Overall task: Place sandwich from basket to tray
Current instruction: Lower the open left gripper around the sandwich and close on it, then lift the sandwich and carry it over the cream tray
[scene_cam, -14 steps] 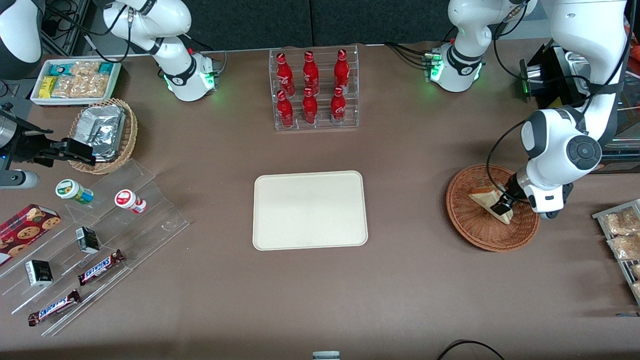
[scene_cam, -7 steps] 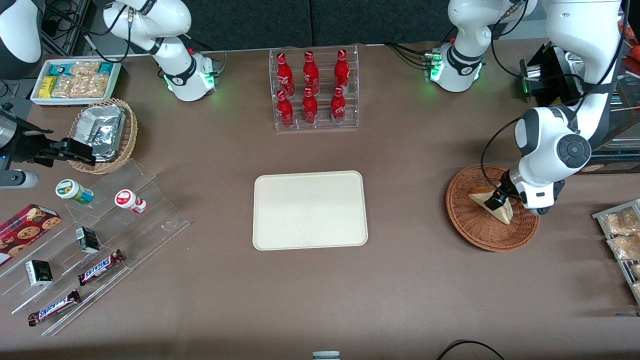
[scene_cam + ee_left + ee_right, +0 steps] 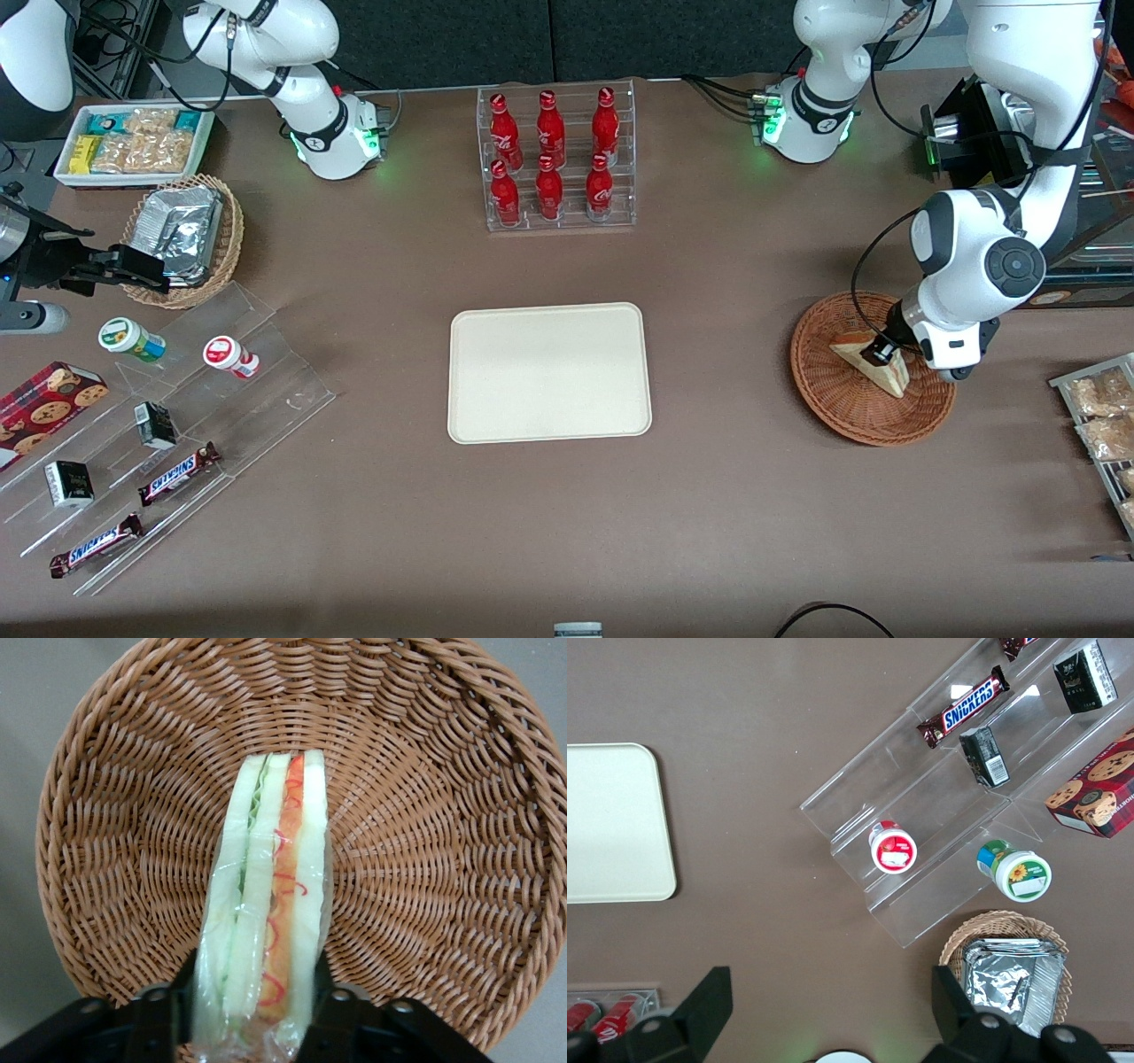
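The sandwich [image 3: 891, 379] is a plastic-wrapped white-bread wedge standing on edge in the round reddish-brown wicker basket [image 3: 849, 424] toward the working arm's end of the table. My left gripper [image 3: 879, 354] is down in the basket, its black fingers [image 3: 333, 1017] pressed against both bread faces, shut on the sandwich. In the left wrist view the sandwich [image 3: 270, 895] shows its green, orange and red filling layers over the basket's weave [image 3: 425, 815]. The cream tray [image 3: 549, 372] lies flat mid-table, apart from the basket, and also shows in the right wrist view as the tray [image 3: 611, 824].
A clear rack of red bottles [image 3: 555, 159] stands farther from the front camera than the tray. Snack packets [image 3: 1103, 416] lie beside the basket at the table's edge. A clear stepped display [image 3: 168, 425] with bars and cups and a tan foil-packet basket [image 3: 182, 235] sit toward the parked arm's end.
Since a second ago the wrist has shifted slightly toward the tray and away from the front camera, with the fingers sliding along the sandwich. The last half second shows almost no movement.
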Action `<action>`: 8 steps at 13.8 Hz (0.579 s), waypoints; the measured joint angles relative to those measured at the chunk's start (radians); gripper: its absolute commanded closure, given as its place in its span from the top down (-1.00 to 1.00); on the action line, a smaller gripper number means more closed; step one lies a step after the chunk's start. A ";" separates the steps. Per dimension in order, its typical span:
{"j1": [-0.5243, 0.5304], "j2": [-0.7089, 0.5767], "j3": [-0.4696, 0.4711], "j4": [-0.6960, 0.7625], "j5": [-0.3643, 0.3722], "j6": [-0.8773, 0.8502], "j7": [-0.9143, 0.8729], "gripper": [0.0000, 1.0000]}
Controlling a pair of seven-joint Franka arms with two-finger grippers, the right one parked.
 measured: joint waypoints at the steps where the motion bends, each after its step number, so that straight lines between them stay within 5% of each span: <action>1: 0.000 0.000 0.000 0.000 0.001 0.002 0.000 -0.61; 5: -0.004 -0.023 -0.003 0.016 0.021 -0.038 0.001 -0.61; 8: -0.069 -0.077 -0.008 0.152 0.054 -0.315 0.000 -0.61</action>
